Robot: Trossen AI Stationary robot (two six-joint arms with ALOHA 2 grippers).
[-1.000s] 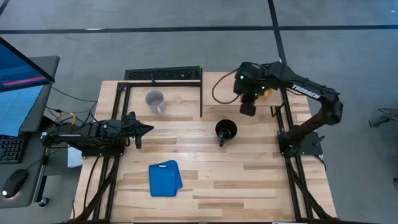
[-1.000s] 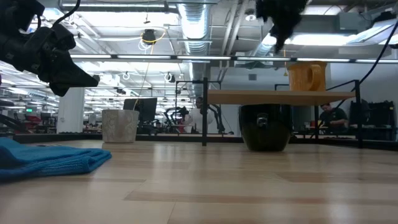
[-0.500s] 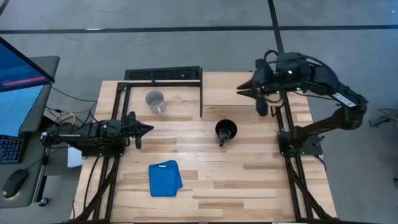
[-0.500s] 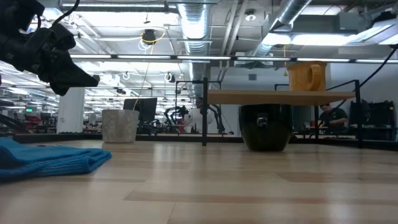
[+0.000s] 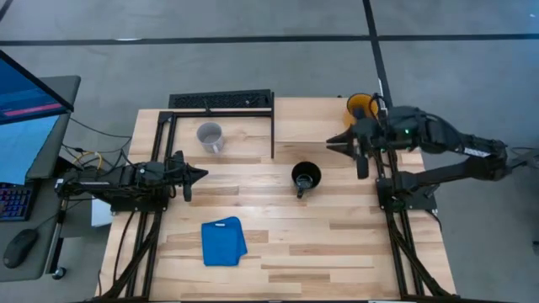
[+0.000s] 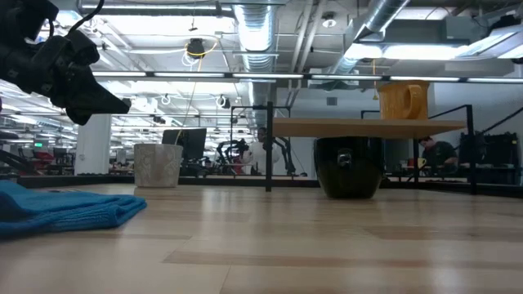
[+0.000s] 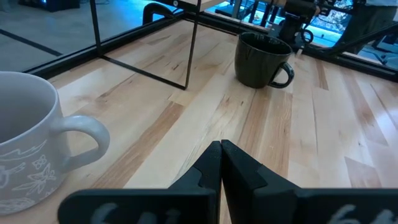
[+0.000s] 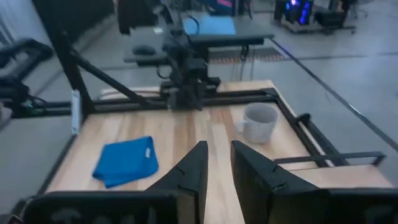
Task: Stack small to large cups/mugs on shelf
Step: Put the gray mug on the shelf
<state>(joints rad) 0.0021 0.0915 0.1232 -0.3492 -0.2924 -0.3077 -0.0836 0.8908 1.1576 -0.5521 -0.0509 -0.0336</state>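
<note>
The yellow mug [image 5: 362, 105] [image 6: 404, 100] stands upright on the shelf [image 5: 312, 126] [image 6: 368, 126], near its far right corner. On the tabletop the black mug [image 5: 306, 177] [image 6: 349, 167] [image 7: 261, 59] sits in front of the shelf, and the grey-white mug [image 5: 210, 136] [image 6: 158, 165] [image 7: 31, 143] [image 8: 257, 122] stands far left. My right gripper [image 5: 337, 141] [image 8: 215, 155] is open and empty, raised by the shelf's right end and pointing left. My left gripper [image 5: 202, 174] [image 6: 114, 104] [image 7: 221, 149] waits shut above the table's left side.
A folded blue cloth [image 5: 223, 241] [image 6: 65, 208] [image 8: 126, 160] lies near the table's near left. A black frame [image 5: 221, 101] stands at the far edge, and the shelf's thin black legs [image 7: 189, 43] reach down to the tabletop. Bare wood lies between cloth and black mug.
My right gripper has risen from above the shelf and drawn back toward the table's right edge, turning so that it points left across the table. This has uncovered the yellow mug, which has stayed on the shelf. It has left the low view.
</note>
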